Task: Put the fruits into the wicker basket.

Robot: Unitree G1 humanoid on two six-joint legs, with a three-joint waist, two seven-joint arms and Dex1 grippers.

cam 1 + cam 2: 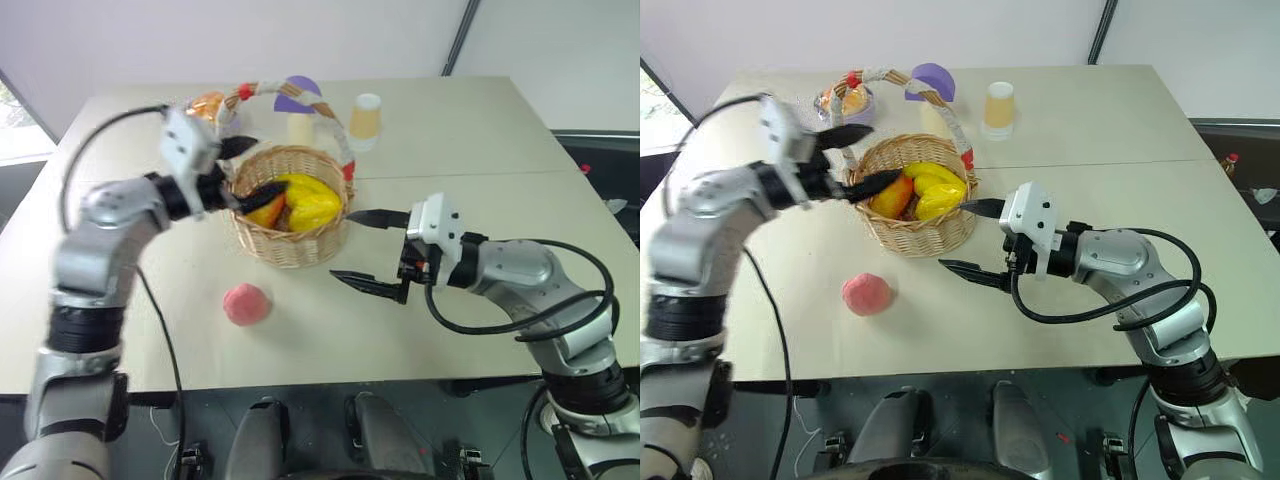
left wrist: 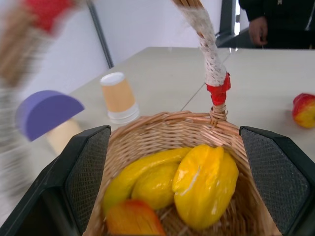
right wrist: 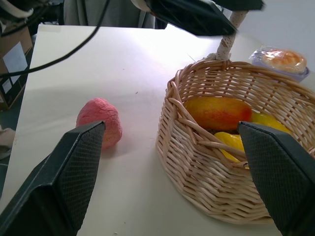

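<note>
- The pink peach-like fruit [image 1: 246, 304] lies on the bare bench [image 1: 480, 340] in the lower left-centre of the head view, nearest the bench's front edge and well short of the wicker basket [image 1: 290, 238].
- The right hand [image 1: 365, 250] sits right of centre in the head view, level and pointing toward the basket, its two black fingers spread wide apart and grasping nothing. Its upper fingertip lies just beside the basket's right wall; the lower one hangs over open bench.
- From the right wrist view, the peach-like fruit [image 3: 100, 122] and the basket [image 3: 231, 172] both lie ahead between the spread fingers, the fruit apart from the basket's wall.
- The basket stands at the centre of the head view. Inside it lie an elongated red-and-yellow fruit [image 3: 216, 113] and yellow pieces [image 1: 305, 200] pressed together.
- The left hand [image 1: 252, 170] is at the basket's left rim, released, fingers wide open; the lower finger reaches in over the rim, close above the elongated fruit, the upper one stands beside the handle [image 1: 330, 125].
- In the left wrist view a small yellow-red fruit [image 2: 304, 109] lies on the bench beyond the basket.
- Behind the basket, toward the top of the head view, stand a purple-capped mushroom figure [image 1: 297, 95], a paper cup [image 1: 366, 120] and a plastic-wrapped bun on a purple dish.
</note>
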